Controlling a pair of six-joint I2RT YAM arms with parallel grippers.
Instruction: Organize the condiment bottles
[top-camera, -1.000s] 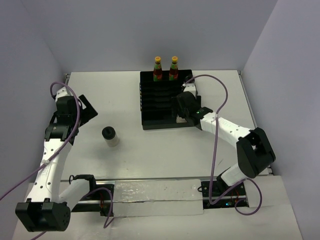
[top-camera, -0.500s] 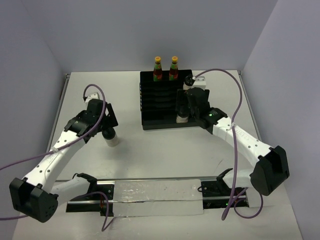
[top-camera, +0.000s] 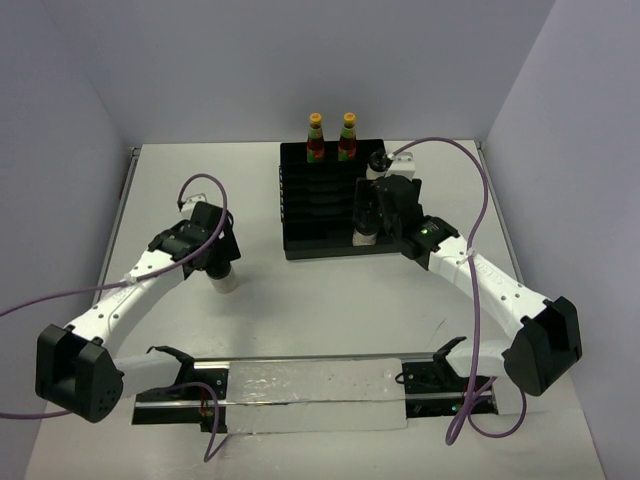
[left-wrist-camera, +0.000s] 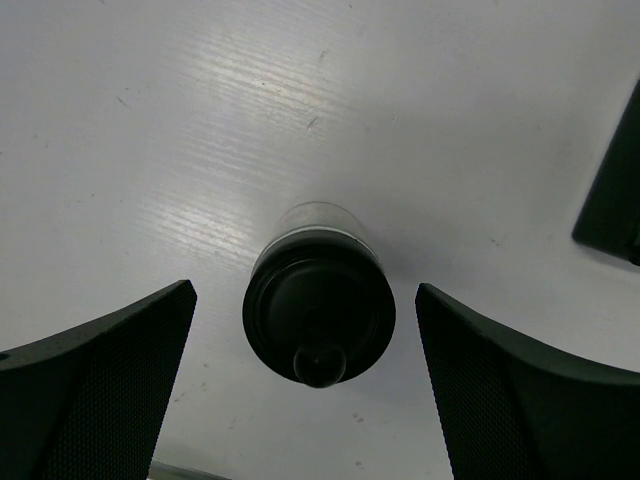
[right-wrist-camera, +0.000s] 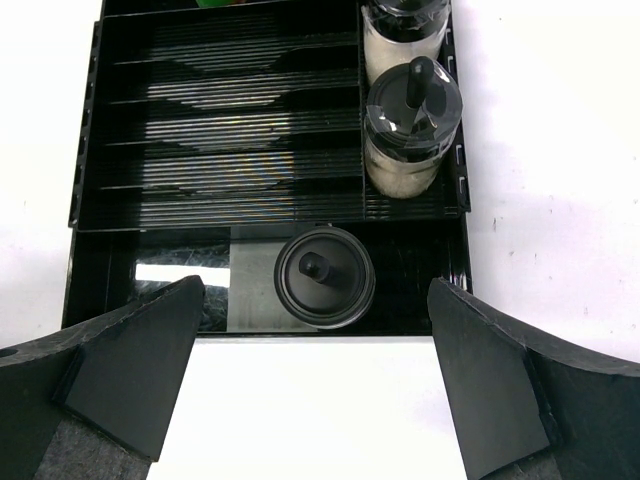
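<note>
My L gripper is hanging wide open, as wide as it goes. It is looking down at a slant on a lone jar w/ a black lid. That jar is standing upright on the white table, left of the black tray. It is sitting btw my L fingers w/ a gap on each side, so I am touching nothing & holding nothing. My L arm is reaching from the near left corner out to the left part of the table, w/ the wrist tipping down.

My R gripper is wide open too & holding nothing. It is hovering over the near right part of the tray. Under it a near jar is standing in the tray's near slot, apart from both fingers. A middle jar & a far jar are standing in the right-hand slot, one behind the other. My R arm is stretching from the near right corner, going far & left over the tray.

The left sauce bottle & the right sauce bottle are standing upright, side by side, at the tray's far edge.
</note>
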